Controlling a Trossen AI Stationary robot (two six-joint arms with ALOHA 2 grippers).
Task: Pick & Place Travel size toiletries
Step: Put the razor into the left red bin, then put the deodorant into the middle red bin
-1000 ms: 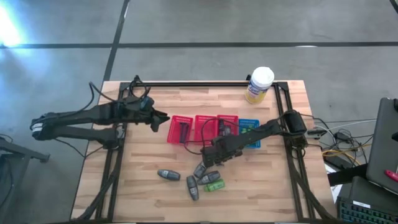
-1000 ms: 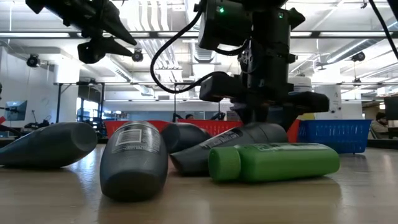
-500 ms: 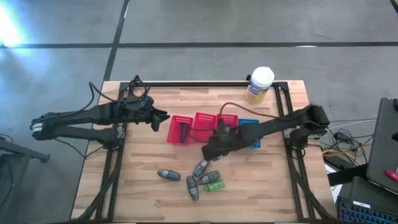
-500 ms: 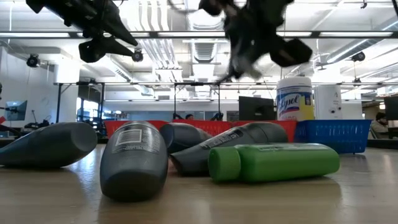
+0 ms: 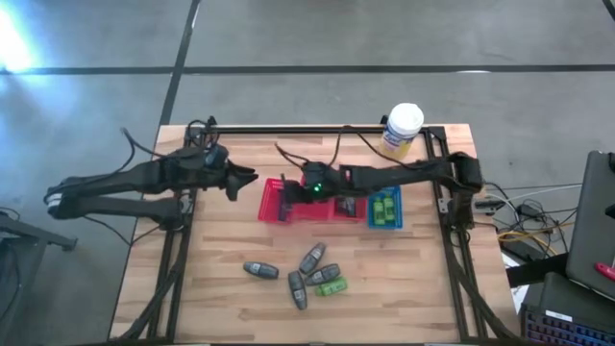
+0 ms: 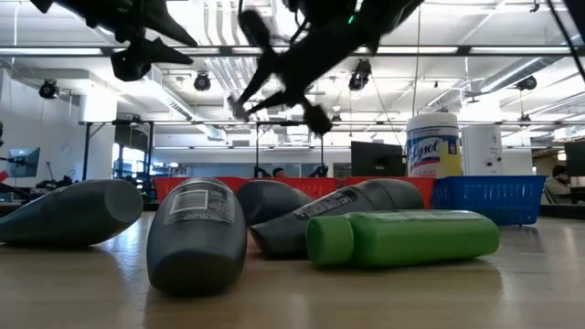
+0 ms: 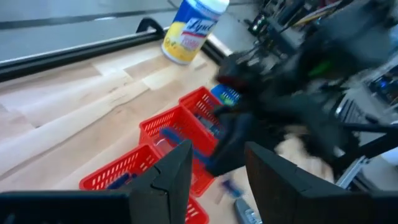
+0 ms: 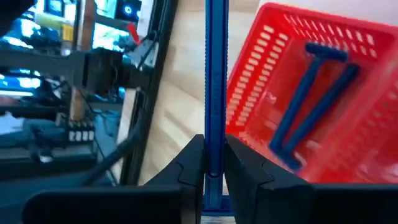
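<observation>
- The right gripper [image 5: 288, 189] has risen from the loose grey and green bottles on the table and swung toward eleven o'clock, now above the red plastic baskets [image 5: 288, 204].
- It now carries a thin blue razor-like stick [image 8: 215, 93], clamped between its fingers.
- The blue plastic basket [image 5: 385, 208], earlier partly covered by the right arm, now shows fully.

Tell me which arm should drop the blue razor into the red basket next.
Right. The right gripper is shut on the blue razor and sits over the red baskets, where two razors already lie. The left gripper hangs beside the baskets, holding nothing.
</observation>
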